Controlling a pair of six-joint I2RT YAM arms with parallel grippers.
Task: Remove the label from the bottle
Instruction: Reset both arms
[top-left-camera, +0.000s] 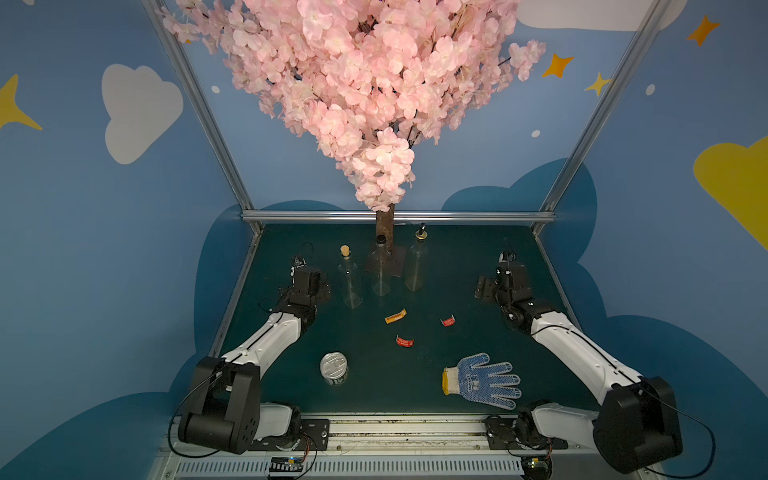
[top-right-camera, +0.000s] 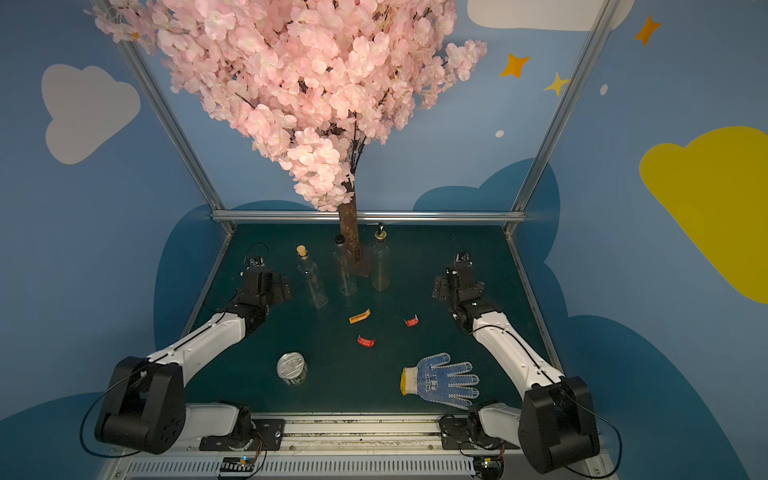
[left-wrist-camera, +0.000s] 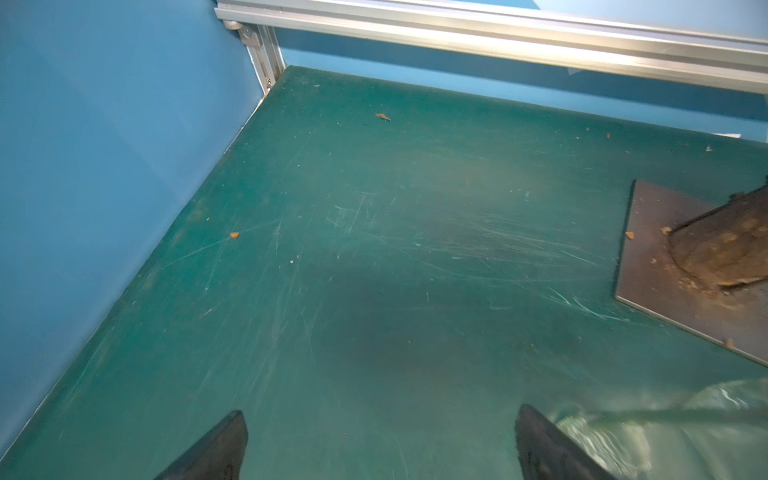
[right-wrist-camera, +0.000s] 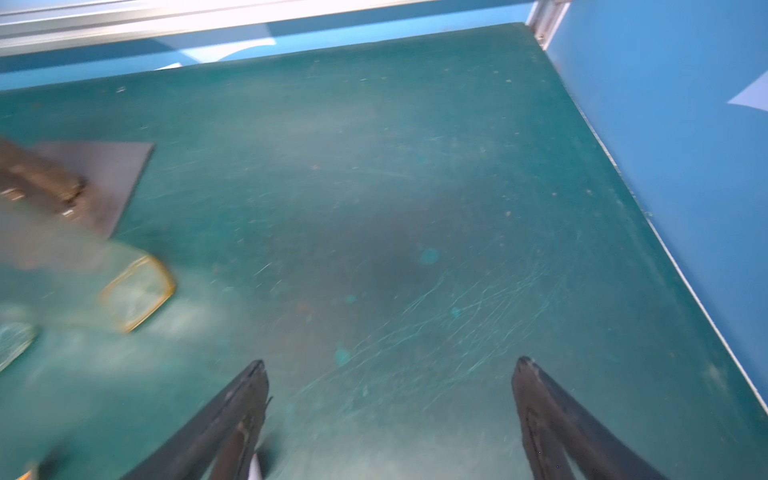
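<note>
Left claw (left-wrist-camera: 382, 410) gapes — green mat (left-wrist-camera: 374, 249) ahead, wall (left-wrist-camera: 104, 145) alongside.

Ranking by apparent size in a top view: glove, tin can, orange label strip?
Largest: glove. Then tin can. Smallest: orange label strip. Glove and can lie nearer the camera, but the gaps look clear.

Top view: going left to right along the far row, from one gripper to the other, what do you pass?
left gripper → cork-stoppered bottle → black-capped bottle → pourer-topped bottle → right gripper
</note>
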